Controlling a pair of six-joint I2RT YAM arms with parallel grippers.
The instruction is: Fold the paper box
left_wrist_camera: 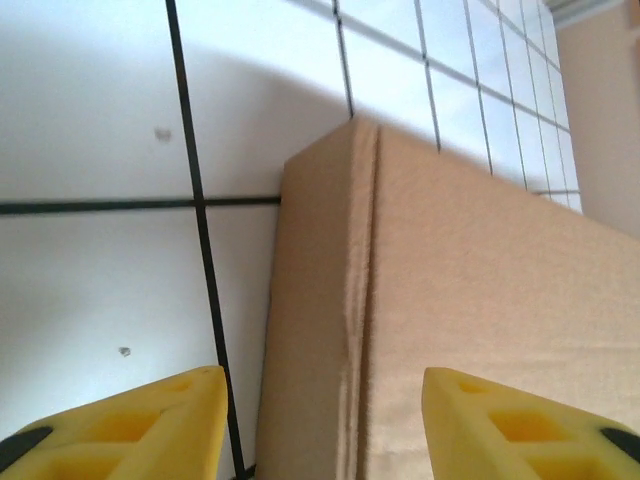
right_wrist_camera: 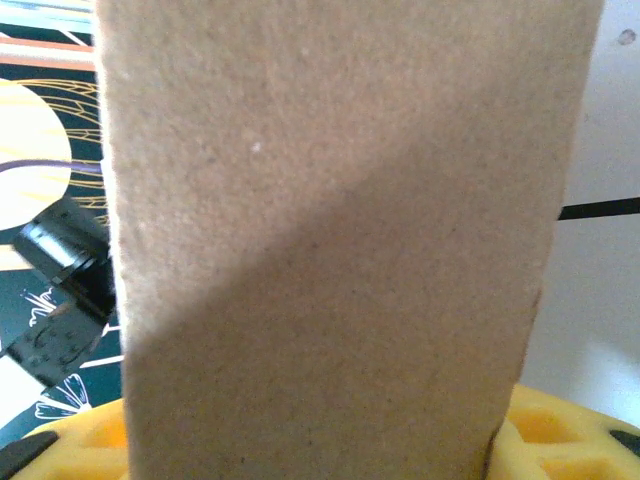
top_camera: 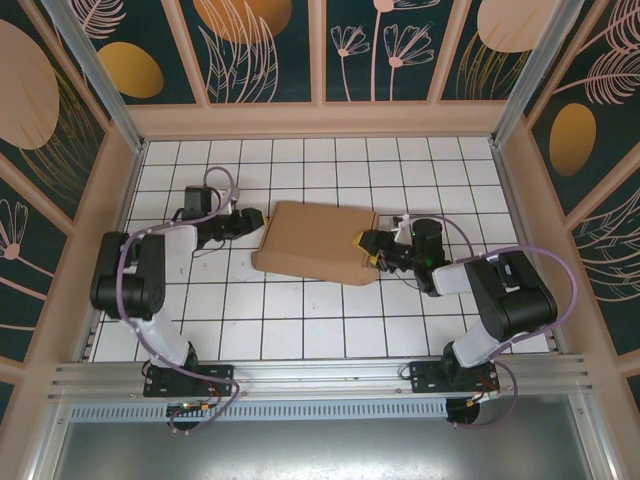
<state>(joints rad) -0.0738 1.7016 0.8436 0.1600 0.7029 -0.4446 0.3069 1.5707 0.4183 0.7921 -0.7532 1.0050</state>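
Now clamping right gripper [top_camera: 369, 250] on paper box [top_camera: 315, 243] right edge. Holding left gripper [top_camera: 250, 222] spread apart at its left edge.

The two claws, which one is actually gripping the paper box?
The right claw: the paper box flap sits between its fingers. The left claw hangs open beside the box's corner.

The paper box [top_camera: 315, 243] lies flat on the tabletop [top_camera: 300, 320], about mid-way between my two arms. My left hand [top_camera: 248, 222] sits just beside its left edge. My right hand [top_camera: 368, 250] is at its right edge, with cardboard between the fingers [right_wrist_camera: 560, 430].
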